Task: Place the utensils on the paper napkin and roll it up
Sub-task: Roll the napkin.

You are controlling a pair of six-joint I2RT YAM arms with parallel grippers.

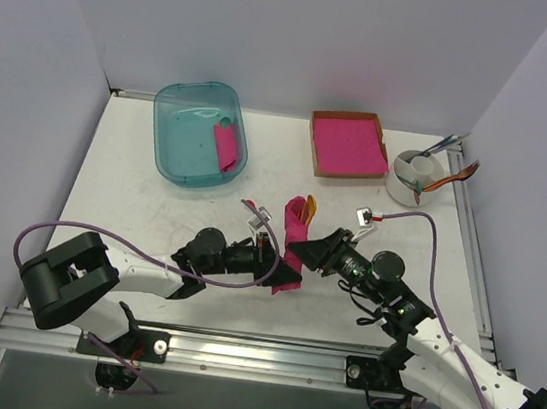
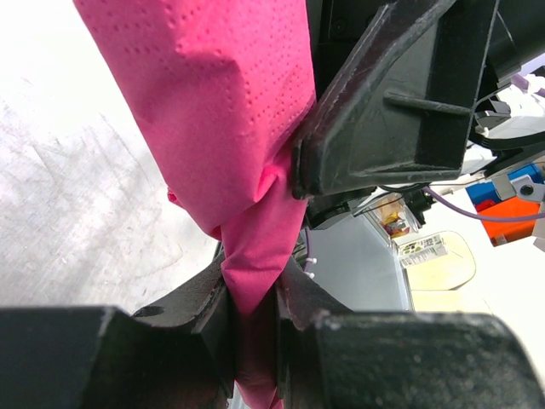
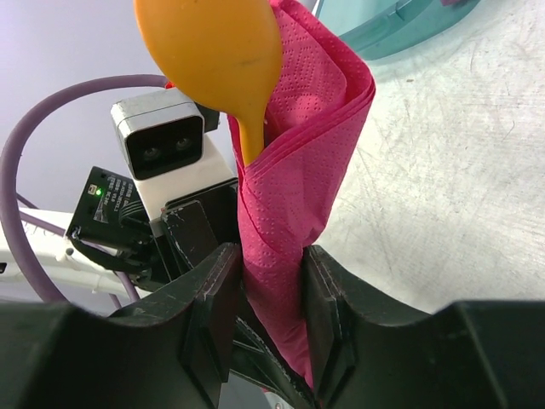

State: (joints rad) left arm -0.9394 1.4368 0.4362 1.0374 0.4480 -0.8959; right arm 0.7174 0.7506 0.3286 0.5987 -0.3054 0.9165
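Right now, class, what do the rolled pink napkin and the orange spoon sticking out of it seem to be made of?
Pink napkin: thin matte paper, judging by embossed dots and soft creases. Orange spoon: probably plastic; smooth, uniform colour, faint sheen.

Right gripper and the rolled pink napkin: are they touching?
Touching. In the right wrist view the right gripper has both fingers pressed against opposite sides of the paper napkin, with no gap.

A scuffed white table (image 1: 133, 196) fills the middle, closed in by plain pale lilac-grey walls (image 1: 306, 37) at nine, twelve and three o'clock. A metal rail (image 1: 264, 355) runs along its six o'clock edge and a second rail (image 1: 473, 253) along the three o'clock side. The light is even, with soft shadows.
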